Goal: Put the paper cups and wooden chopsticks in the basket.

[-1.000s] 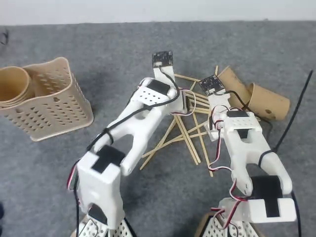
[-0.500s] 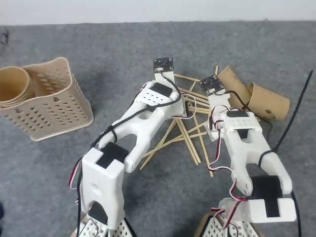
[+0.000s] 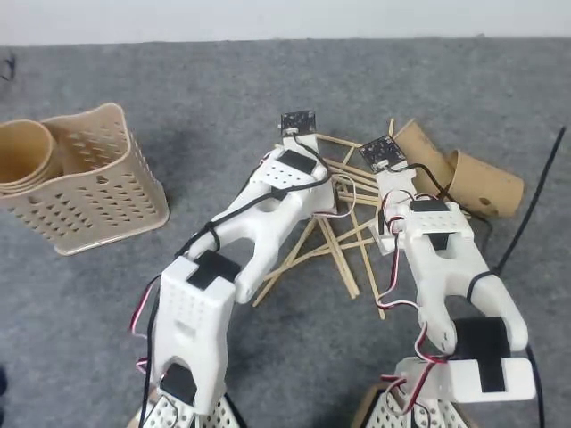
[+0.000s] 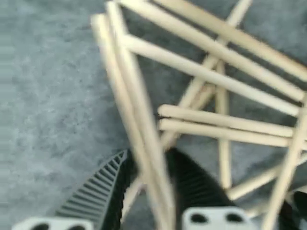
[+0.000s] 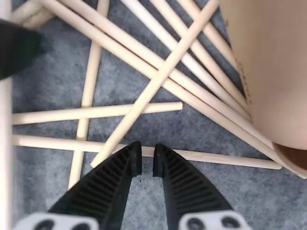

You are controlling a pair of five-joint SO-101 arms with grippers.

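Wooden chopsticks (image 3: 342,265) lie crossed in a pile on the grey carpet at the middle. Two paper cups (image 3: 473,183) lie on their sides at the right of the pile. The tan basket (image 3: 98,209) stands at the far left, with stacked cups (image 3: 22,152) at its left end. My left gripper (image 4: 148,155) is down on the pile, open, and two chopsticks (image 4: 132,110) run between its jaws. My right gripper (image 5: 145,151) is shut and empty just above other chopsticks (image 5: 158,81), beside a cup (image 5: 268,62).
Both arms stretch side by side toward the pile, close together. A black cable (image 3: 535,205) runs along the right side. Bare carpet lies between the pile and the basket. A dark finger of the left gripper (image 5: 14,48) shows in the right wrist view.
The left arm has stretched lower and a little toward the right, bringing its gripper down onto the chopstick pile. The right arm, cups and basket have not moved.
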